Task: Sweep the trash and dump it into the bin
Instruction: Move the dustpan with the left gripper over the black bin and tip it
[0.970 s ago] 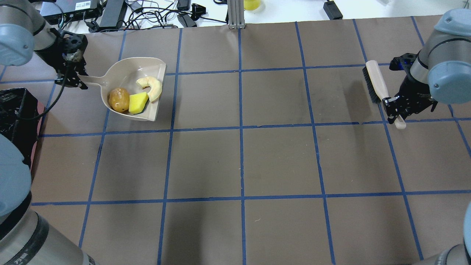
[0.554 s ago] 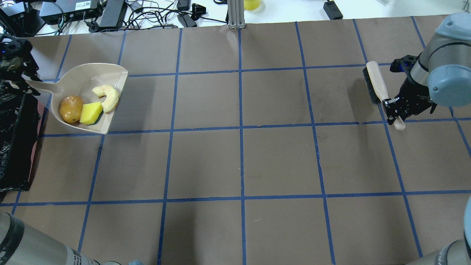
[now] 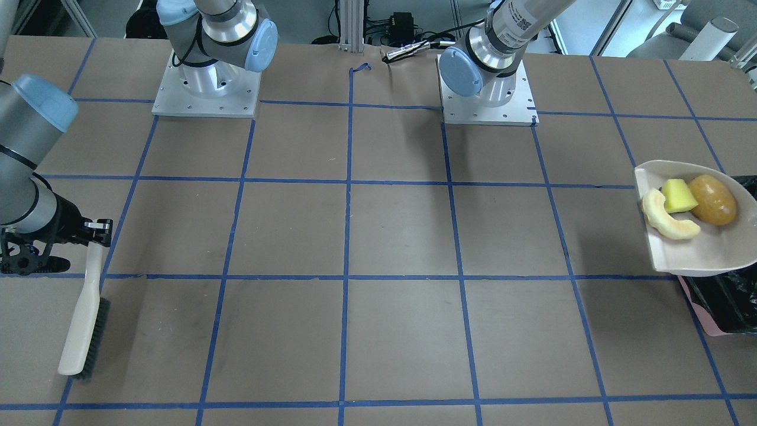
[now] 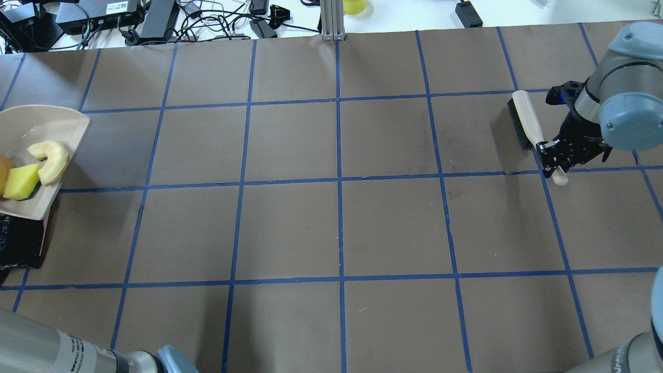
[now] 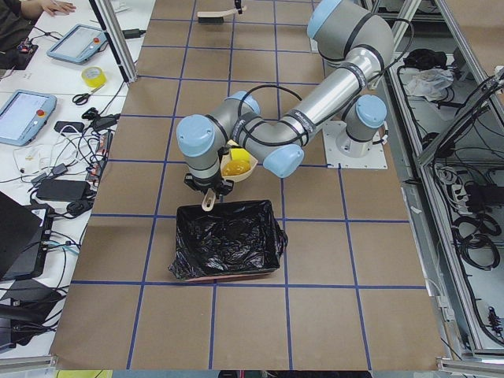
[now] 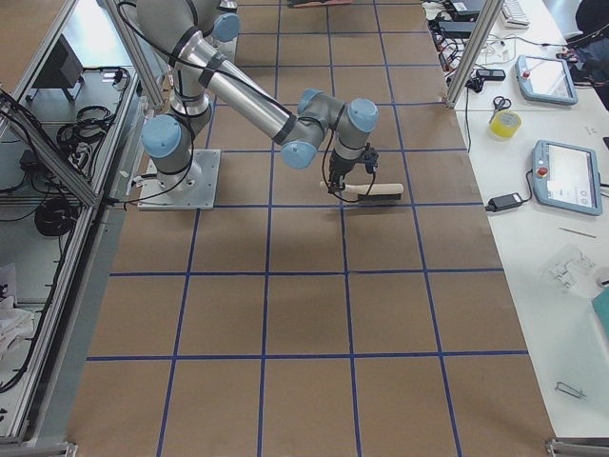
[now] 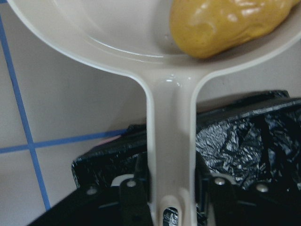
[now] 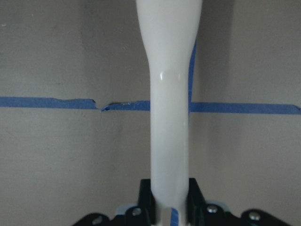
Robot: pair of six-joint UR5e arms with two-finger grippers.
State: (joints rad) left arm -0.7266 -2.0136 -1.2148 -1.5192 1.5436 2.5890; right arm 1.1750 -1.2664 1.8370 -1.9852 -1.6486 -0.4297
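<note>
Above bin [image 5: 228,244] edge, bent left arm [image 5: 323,110] holds dustpan [image 3: 704,254]

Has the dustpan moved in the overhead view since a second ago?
Yes. The dustpan went left, across the blue tape line, and now hangs partly over the bin.

We see the left pincer [image 7: 171,190] has carried the dustpan [image 4: 32,123] and its trash [image 4: 50,158] leftward; it now seems to overhang the bin [image 4: 18,244].

Dustpan [image 3: 695,255] above bin [image 3: 726,300] edge, at left end of table [image 3: 402,236]. In dustpan: lump [image 3: 712,199] nearest handle, sponge [image 3: 676,196] beside it, slice [image 3: 665,218] toward open lip. Brush [image 3: 83,319] at right end, well apart.
</note>
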